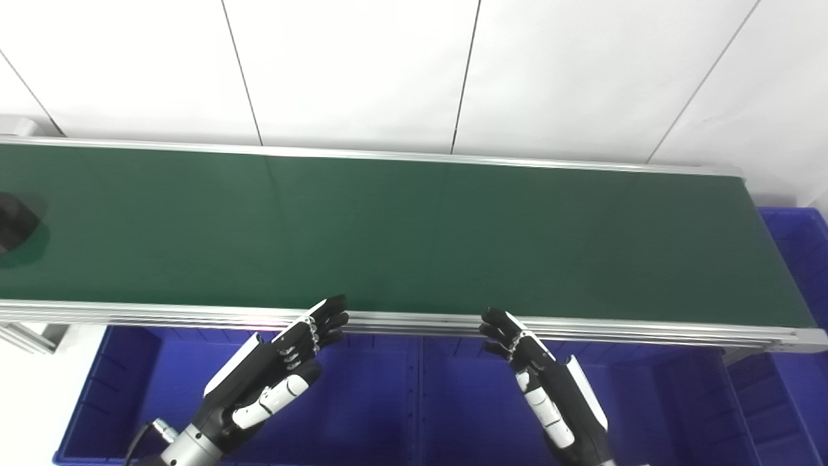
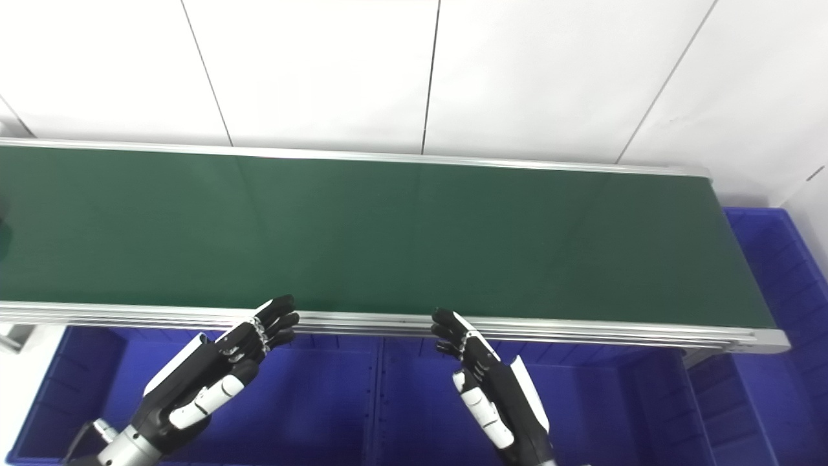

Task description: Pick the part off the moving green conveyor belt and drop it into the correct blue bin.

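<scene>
A dark part, blurred and cut by the picture's left edge, lies on the green conveyor belt at its far left end. The belt runs across the view inside a silver aluminium frame. Below its near rail, the left robot hand and the right robot hand hover over blue bins, each empty with fingers spread and tips close to the rail. Another blue bin sits past the belt's right end.
</scene>
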Available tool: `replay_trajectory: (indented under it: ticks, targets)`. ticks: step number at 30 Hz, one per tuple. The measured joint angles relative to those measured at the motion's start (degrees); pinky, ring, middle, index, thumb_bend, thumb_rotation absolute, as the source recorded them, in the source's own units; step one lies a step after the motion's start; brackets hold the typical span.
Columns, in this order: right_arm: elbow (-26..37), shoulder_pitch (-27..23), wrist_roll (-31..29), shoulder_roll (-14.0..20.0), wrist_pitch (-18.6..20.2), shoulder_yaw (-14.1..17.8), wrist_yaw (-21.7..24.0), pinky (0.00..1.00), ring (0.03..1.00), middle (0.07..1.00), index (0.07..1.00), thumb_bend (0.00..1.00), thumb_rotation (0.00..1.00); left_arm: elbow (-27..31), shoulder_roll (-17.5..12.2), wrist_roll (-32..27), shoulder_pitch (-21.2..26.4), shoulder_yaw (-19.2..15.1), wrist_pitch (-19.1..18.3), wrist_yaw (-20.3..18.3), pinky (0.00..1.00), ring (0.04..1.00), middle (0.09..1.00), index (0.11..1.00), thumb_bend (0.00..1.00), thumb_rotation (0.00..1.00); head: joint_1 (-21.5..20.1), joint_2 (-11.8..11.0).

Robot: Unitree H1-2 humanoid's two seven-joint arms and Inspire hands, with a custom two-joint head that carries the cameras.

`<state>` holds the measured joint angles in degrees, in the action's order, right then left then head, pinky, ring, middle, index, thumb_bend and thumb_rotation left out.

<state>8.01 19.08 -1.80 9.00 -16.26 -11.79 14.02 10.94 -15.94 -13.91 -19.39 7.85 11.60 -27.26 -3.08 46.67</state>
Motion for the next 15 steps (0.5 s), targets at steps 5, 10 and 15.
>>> replay_trajectory:
  ticks: [5,10,15]
  targets:
    - [0.0,0.1,0.2,0.0,0.0,0.0,0.0,0.85,0.897,0.907,0.901,0.53,0.90,0.0,0.0,0.0,0.2,0.0,0.0,0.0,0.93,0.969,0.984,0.952,0.26,0.66,0.1,0.1]
    - [0.0,0.0,0.1,0.0,0.0,0.0,0.0,0.85,0.894,0.906,0.901,0.54,0.89,-0.1,0.0,-0.1,0.3,0.0,0.0,-0.1,0.93,0.971,0.985,0.953,0.26,0.63,0.1,0.1]
    - [0.0,-0.1,0.0,0.0,0.0,0.0,0.0,0.84,0.895,0.908,0.901,0.53,0.89,-0.1,0.0,-0.1,0.4,0.0,0.0,-0.1,0.93,0.971,0.984,0.954,0.25,0.64,0.0,-0.1]
